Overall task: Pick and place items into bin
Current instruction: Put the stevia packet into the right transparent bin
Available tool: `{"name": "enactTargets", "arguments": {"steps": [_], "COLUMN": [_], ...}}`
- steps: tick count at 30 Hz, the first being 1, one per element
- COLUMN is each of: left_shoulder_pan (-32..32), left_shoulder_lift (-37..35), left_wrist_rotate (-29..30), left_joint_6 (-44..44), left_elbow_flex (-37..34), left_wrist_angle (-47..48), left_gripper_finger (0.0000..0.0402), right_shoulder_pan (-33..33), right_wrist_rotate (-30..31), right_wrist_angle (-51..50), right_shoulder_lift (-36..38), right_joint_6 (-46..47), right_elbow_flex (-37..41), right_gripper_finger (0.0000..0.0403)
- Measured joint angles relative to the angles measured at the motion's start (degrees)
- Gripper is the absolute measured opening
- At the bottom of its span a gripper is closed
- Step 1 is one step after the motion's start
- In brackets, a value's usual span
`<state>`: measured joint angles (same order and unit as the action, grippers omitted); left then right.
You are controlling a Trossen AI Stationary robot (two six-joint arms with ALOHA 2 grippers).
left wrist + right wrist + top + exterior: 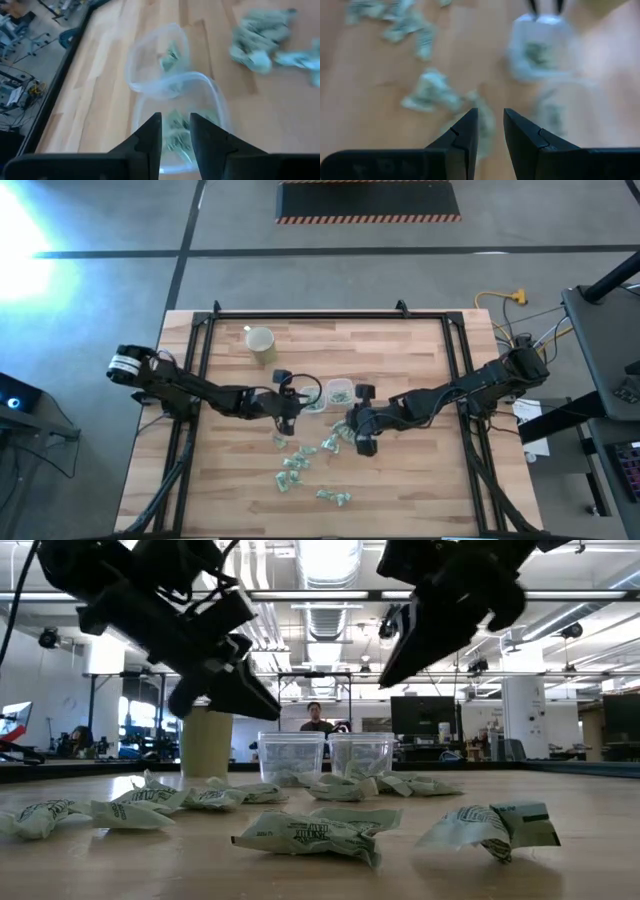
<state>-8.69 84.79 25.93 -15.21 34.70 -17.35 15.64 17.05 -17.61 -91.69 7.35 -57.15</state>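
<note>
— Wrapped pieces lie scattered nearest the low camera; why are the two clear bins just behind them?
— Short reach, I'd judge — some pieces already sit inside.
— And the claws?
— Left gripper hangs over a bin, fingers slightly apart, holding nothing. Right gripper hovers over loose pieces, gap narrow, empty.

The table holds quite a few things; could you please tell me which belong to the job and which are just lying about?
Job:
- wrapped items, scattered on the table
- two clear bins, some items already inside
- left tool above a bin
- right tool above loose items

Lying about:
- beige cup
- cables beyond the table
</note>
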Motion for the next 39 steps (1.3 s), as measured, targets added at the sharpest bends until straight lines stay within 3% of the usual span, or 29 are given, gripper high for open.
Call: {"name": "enactTargets", "arguments": {"steps": [4,13,25,30,39], "left_shoulder_pan": [-2.2,-8.0,-12.5,-12.9,-12.9], "left_shoulder_lift": [-4.7,-15.8,-24.1,-24.9,-24.2], "left_wrist_rotate": [-0.1,-0.1,-0.3,-0.3,-0.3], "left_joint_6": [3.0,10.4,12.0,12.0,12.0], "left_elbow_flex": [0.0,-1.0,-2.6,-2.7,-2.8], "left_wrist_angle": [8.8,22.2,25.8,26.0,26.0], "left_gripper_finger": [0.0084,0.0084,0.0084,0.0084,0.0084], "right_shoulder_pan": [0.6,2.2,4.8,6.3,6.5], "right_wrist_rotate": [-5.5,-6.4,-6.6,-6.2,-3.3], "right_wrist_angle": [-0.6,-0.2,7.0,13.8,14.6], "right_shoulder_lift": [-0.9,-2.3,-2.3,-2.3,-3.2], "right_joint_6": [4.8,7.3,8.5,6.3,5.4], "right_elbow_flex": [1.6,5.3,8.9,12.2,12.4], "right_gripper_finger": [0.0082,0.0082,0.0082,0.0082,0.0082]}}
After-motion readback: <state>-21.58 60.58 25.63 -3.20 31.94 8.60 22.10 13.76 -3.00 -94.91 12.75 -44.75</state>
